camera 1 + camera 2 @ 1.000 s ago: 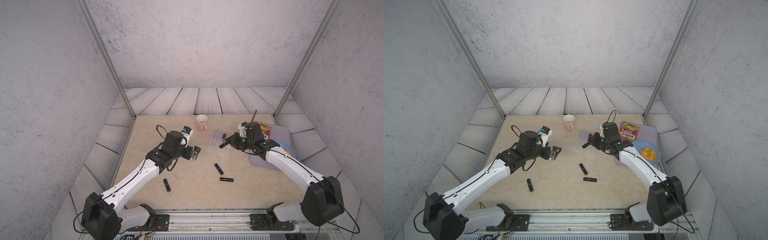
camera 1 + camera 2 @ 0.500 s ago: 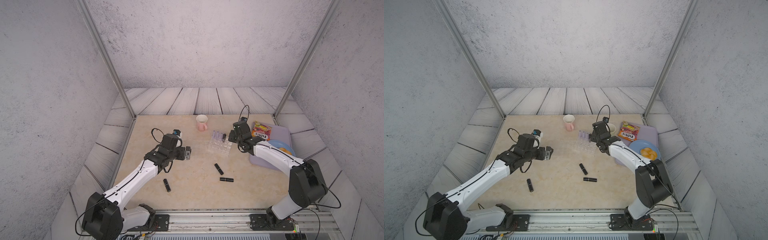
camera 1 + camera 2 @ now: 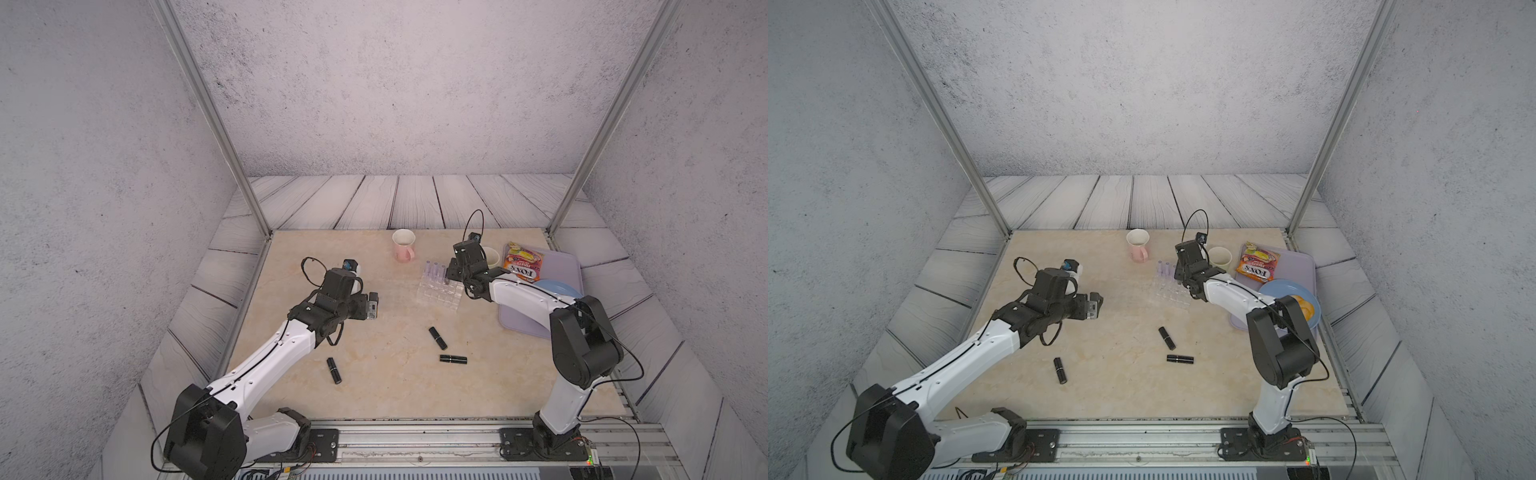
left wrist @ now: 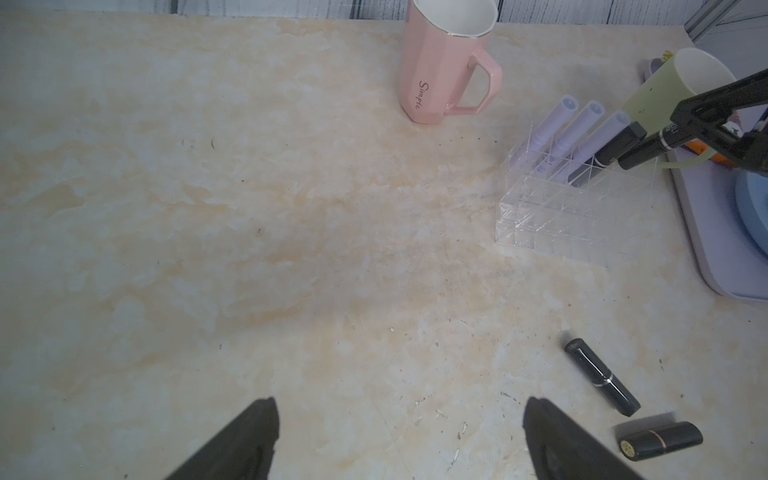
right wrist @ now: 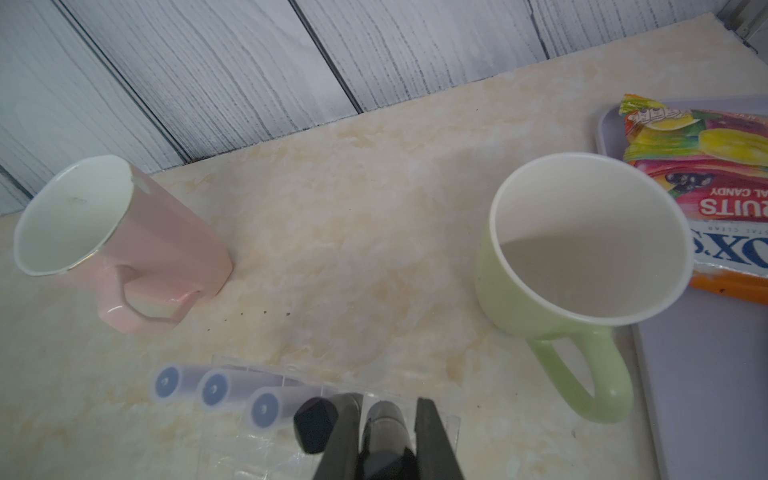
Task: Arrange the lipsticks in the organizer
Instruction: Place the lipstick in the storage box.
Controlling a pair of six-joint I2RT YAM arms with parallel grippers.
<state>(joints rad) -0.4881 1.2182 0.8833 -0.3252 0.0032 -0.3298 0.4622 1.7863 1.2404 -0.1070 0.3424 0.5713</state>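
Observation:
The clear organizer (image 3: 441, 291) (image 4: 573, 216) stands right of the table's middle. Three lilac lipsticks (image 4: 582, 124) (image 5: 214, 388) and one black lipstick (image 4: 611, 153) (image 5: 316, 424) stand in its back row. My right gripper (image 3: 451, 275) (image 5: 386, 411) is shut on another black lipstick (image 5: 384, 419) (image 4: 648, 149), held over the back row beside the standing black one. Three black lipsticks (image 3: 437, 337) (image 3: 453, 359) (image 3: 333, 370) lie on the table. My left gripper (image 3: 372, 305) (image 4: 401, 415) hangs open over bare table, left of the organizer.
A pink mug (image 3: 403, 245) stands behind the organizer and a green mug (image 5: 582, 249) to its right. A lilac tray (image 3: 561, 266) at the right edge carries a candy bag (image 3: 521, 264) and a blue plate (image 3: 1287, 299).
My right gripper has swung from level beside the organizer to pointing down over its back row, lipstick still held. My left gripper drew back a little to the left, still open.

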